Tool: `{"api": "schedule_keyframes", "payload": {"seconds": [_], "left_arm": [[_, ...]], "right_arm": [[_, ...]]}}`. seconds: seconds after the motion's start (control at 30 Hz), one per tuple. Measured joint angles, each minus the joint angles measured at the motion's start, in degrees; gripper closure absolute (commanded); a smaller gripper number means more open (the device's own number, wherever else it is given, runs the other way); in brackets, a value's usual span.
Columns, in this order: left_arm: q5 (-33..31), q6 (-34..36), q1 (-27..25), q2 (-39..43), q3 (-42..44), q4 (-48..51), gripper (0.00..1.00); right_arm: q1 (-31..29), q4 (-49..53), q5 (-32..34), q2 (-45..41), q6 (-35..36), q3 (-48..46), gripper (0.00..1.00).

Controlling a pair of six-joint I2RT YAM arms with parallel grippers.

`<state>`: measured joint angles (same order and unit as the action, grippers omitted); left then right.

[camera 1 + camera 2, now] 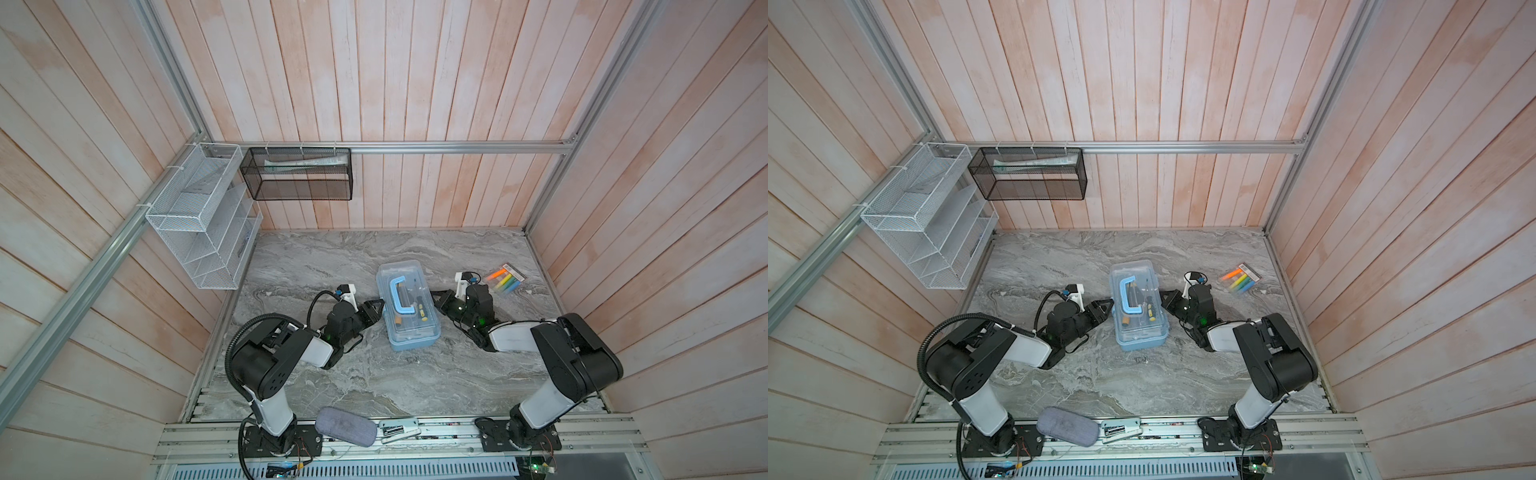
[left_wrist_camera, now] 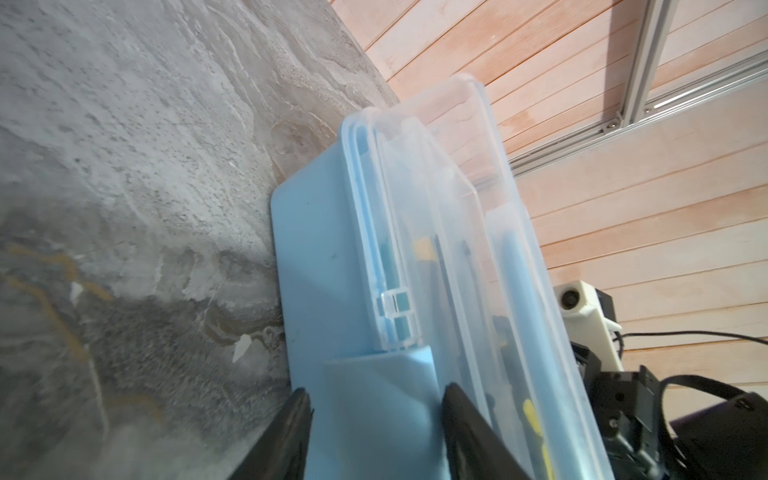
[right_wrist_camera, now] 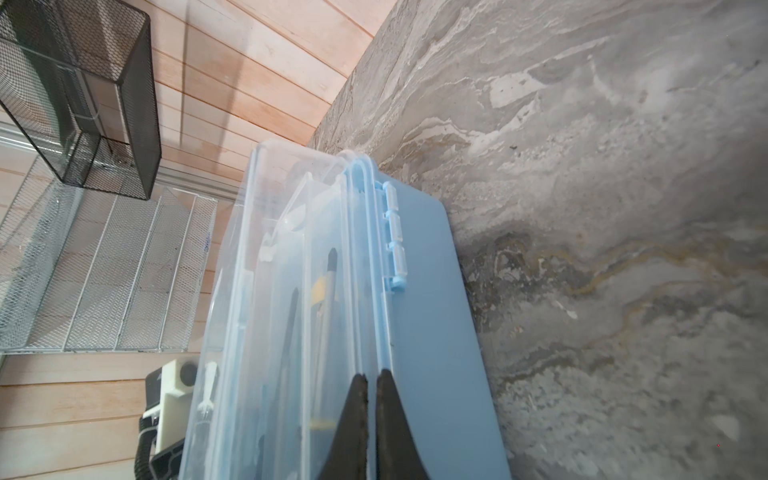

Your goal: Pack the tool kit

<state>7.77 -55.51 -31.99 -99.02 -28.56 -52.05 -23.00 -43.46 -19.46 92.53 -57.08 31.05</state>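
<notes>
Item: tool box (image 1: 409,307), light blue with a clear lid (image 2: 453,232). It lies flat on the marble table (image 1: 332,257) directly between the two sets of fingers, lid and blue handle (image 1: 401,295) on top. Contents seen through the lid: a screwdriver (image 3: 330,274) and a yellow-black knife (image 1: 422,313). Left gripper (image 2: 376,386): fingers (image 2: 295,428) stand partly open on either side of the blue latch (image 2: 386,432) and clamp nothing. Right gripper (image 3: 372,374): fingers (image 3: 355,407) are drawn together, tips at the rim seam on the side with the hinge (image 3: 395,241); whether they pinch the rim cannot be told. Markers (image 1: 505,279): just beyond the right fingers, on the side away from the box. Grey pouch (image 1: 345,426): well apart from both sets of fingers, between the arm bases.
</notes>
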Motion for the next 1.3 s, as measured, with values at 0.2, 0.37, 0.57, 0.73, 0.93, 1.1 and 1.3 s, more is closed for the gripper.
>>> {"api": "schedule_keyframes", "payload": {"seconds": [0.2,0.37,0.57,0.73,0.93,1.1,1.3], "left_arm": [[-0.94,5.66,0.55,8.98,-1.31,12.46,0.21],[-8.13,12.63,0.96,20.65,-3.63,23.04,0.12],[-21.90,23.17,1.42,31.71,-1.68,25.05,0.00],[-29.31,36.30,1.44,32.39,4.83,16.59,0.00],[-41.16,51.80,3.89,27.12,6.49,7.39,0.00],[-41.48,53.11,18.36,25.68,7.74,5.11,0.00],[-37.59,52.33,25.83,20.83,6.99,4.92,0.00]], "right_arm": [[3.15,15.89,-6.16,-8.85,8.37,2.49,0.71],[4.72,23.54,-4.39,-16.92,16.44,8.02,0.02],[4.79,26.34,4.00,-23.32,23.74,7.98,0.02],[4.79,27.26,11.39,-24.17,26.36,7.08,0.02],[-0.20,18.93,22.82,-27.17,31.58,-2.69,0.02],[-3.43,10.45,28.74,-29.83,37.38,-9.62,0.02],[-3.43,6.23,32.33,-29.53,42.38,-9.68,0.02]]}}
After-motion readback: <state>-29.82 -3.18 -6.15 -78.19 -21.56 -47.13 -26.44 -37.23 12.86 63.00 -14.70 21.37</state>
